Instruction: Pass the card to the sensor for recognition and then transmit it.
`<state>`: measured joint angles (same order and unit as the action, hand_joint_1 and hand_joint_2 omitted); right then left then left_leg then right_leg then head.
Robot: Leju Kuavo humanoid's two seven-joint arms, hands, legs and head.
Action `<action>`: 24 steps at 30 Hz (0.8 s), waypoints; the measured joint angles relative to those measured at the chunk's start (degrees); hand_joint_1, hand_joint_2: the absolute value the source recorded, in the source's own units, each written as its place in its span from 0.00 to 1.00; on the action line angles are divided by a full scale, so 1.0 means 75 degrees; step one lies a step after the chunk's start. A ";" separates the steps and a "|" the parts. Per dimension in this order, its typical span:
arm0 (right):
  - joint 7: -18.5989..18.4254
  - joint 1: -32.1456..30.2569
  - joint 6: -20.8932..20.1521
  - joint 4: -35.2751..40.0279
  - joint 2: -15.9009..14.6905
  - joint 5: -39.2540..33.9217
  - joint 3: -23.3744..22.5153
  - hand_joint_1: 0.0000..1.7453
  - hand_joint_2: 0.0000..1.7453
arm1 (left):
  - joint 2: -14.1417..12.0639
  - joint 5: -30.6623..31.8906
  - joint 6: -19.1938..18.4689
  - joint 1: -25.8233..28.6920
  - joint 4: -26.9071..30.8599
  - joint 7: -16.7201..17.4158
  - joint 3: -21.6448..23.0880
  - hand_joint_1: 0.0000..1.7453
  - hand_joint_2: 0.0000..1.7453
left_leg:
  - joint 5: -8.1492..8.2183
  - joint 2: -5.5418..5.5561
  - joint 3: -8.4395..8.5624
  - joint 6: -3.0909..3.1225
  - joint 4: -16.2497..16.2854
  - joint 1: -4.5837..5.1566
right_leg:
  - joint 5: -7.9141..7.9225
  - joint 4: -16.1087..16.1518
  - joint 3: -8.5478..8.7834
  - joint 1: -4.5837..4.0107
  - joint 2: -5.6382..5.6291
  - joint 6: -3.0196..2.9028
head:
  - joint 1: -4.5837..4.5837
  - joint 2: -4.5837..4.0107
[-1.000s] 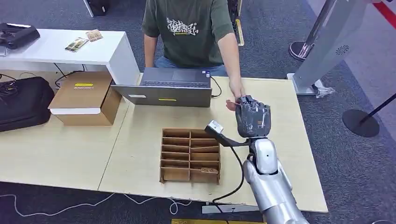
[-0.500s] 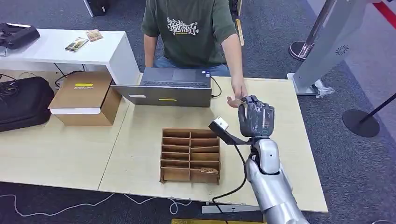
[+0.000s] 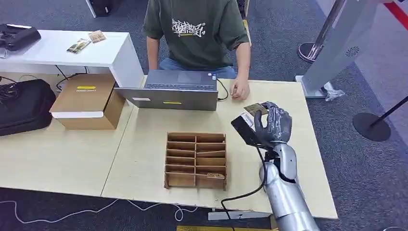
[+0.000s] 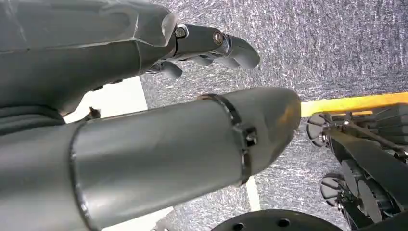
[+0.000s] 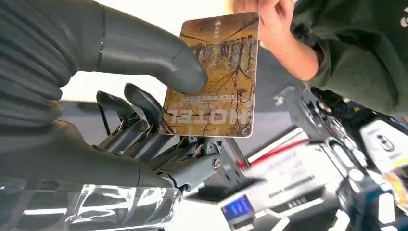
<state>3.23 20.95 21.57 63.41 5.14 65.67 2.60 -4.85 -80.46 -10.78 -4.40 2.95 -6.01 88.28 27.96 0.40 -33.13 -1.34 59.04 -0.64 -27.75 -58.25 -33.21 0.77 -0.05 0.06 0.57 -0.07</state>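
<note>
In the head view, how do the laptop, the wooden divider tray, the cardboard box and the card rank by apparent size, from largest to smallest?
1. Laptop, widest.
2. and 3. Cardboard box and wooden divider tray look about alike; the tray is nearer the camera, so I do not rank them.
4. Card, held in the right hand, clearly smallest.

It looked like an office or demo hall: grey carpet underfoot, a plywood table with a laptop and a person seated behind it, a white desk beside (cables trailing beneath), and a stanchion base at the side.
</note>
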 joint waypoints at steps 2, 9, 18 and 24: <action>0.0058 -0.0042 -0.0216 0.0085 0.0015 -0.0391 -0.0096 1.00 1.00 | 0.0003 -0.0017 0.0000 0.0002 0.0000 0.0015 0.0000 0.00 0.00 | 0.0000 0.0000 -0.0001 0.0000 0.0000 0.0000 | 0.0000 0.0000 0.0000 0.0000 0.0000 0.0000 | 0.0000 0.0000; 0.0143 -0.0149 -0.0422 0.0353 0.0038 -0.0719 -0.0224 1.00 1.00 | 0.0003 -0.0026 0.0009 0.0000 0.0000 0.0085 0.0000 0.00 0.00 | 0.0000 -0.0001 0.0000 0.0000 0.0000 0.0000 | 0.0000 0.0000 -0.0001 0.0000 -0.0001 0.0000 | 0.0000 0.0000; 0.0128 -0.0320 -0.0454 0.0627 0.0058 -0.0792 -0.0277 1.00 1.00 | 0.0006 -0.0041 0.0015 0.0000 0.0000 0.0090 0.0000 0.00 0.00 | 0.0000 -0.0001 0.0000 0.0000 0.0000 0.0000 | 0.0000 0.0000 -0.0001 0.0000 -0.0001 0.0000 | 0.0000 -0.0003; 0.0035 -0.0504 -0.0521 0.0885 0.0070 -0.0897 -0.0358 1.00 1.00 | 0.0017 -0.0073 0.0020 0.0000 0.0000 0.0111 0.0000 0.00 0.00 | 0.0000 0.0000 0.0000 0.0000 0.0000 0.0000 | 0.0000 0.0000 -0.0001 0.0000 -0.0001 0.0000 | 0.0000 0.0000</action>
<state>3.50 17.17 17.66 70.05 5.66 58.95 -0.09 -4.72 -81.00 -10.62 -4.40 2.95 -5.18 88.28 27.96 0.40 -33.13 -1.34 59.04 -0.64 -27.75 -58.25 -33.21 0.77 -0.06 0.06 0.57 -0.07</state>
